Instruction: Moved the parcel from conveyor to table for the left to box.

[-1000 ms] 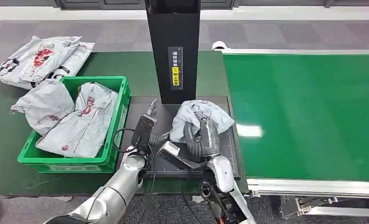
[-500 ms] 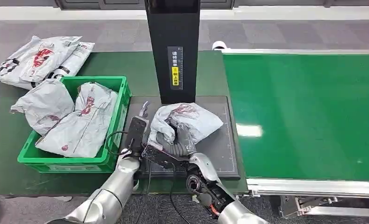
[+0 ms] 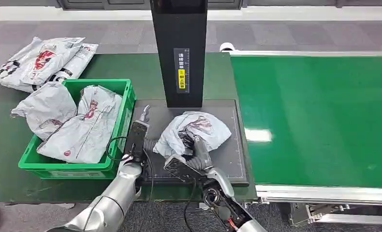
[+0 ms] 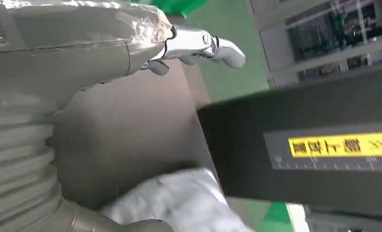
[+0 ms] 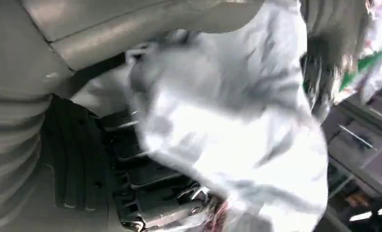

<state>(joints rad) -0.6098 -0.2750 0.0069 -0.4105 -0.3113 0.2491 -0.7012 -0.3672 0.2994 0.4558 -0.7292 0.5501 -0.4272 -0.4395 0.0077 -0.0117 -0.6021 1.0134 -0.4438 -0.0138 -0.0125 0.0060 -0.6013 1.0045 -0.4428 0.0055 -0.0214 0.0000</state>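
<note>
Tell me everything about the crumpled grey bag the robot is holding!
The grey parcel is a soft, crinkly plastic mailing bag with red print, bunched into a lump. It lies on the dark mat in front of the black post, beside the green crate. The right hand grips its near side; the left hand is close beside it.

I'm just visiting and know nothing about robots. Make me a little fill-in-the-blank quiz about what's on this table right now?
1. The right hand grips a grey ____ on the black mat.
2. The crate holding more bags is coloured ____.
3. The conveyor belt carries ____ parcels.
4. The left hand holds ____.

Missing words: parcel; green; no; nothing
</note>
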